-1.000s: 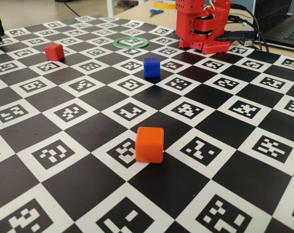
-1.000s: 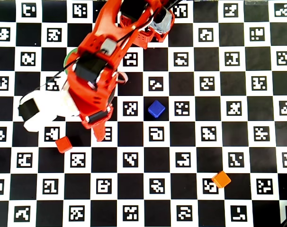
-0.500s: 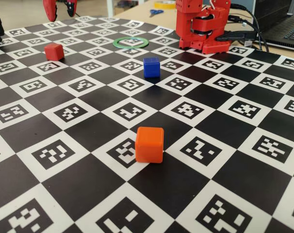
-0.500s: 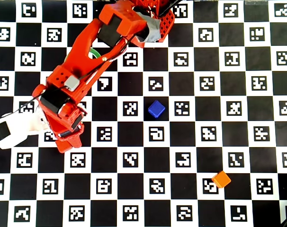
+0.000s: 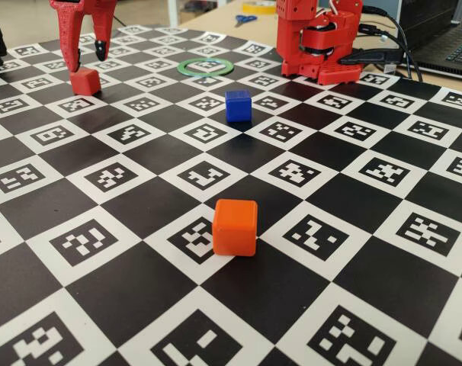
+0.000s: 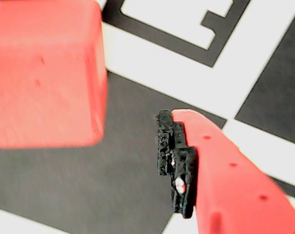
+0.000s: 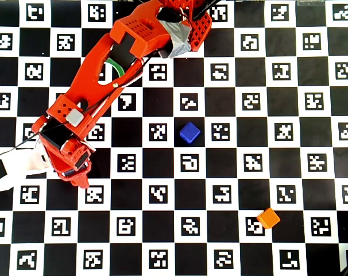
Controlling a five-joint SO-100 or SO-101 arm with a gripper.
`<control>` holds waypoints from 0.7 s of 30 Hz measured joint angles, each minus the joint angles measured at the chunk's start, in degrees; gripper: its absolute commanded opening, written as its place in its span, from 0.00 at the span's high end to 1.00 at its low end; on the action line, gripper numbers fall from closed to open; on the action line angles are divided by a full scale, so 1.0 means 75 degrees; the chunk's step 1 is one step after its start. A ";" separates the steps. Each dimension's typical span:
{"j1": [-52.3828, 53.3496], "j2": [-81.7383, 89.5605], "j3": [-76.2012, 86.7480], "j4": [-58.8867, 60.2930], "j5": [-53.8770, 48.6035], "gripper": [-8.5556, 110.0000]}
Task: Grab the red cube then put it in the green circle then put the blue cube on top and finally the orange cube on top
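The gripper hangs over the red cube near the board's far-left edge, jaws apart (nothing held), evidently to straddle it.

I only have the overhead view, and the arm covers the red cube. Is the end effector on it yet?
Observer: No. In the fixed view the red two-finger end effector hangs open just above the small matte red plastic cube, which sits on the checkered board.
Operator: Is a finger touching it?
Observer: The wrist view shows bare board between the cube and the black finger pad; the other finger is out of frame.
Operator: Is the ring free?
Observer: Yes, the thin flat green ring is empty in the fixed view.
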 measured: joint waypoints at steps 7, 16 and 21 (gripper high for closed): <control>0.0000 -0.0082 0.0000 -0.0621 0.0000 0.63; -0.0070 -0.0082 0.0117 -0.0867 0.0000 0.63; -0.0223 -0.0281 0.0398 -0.0914 0.0059 0.63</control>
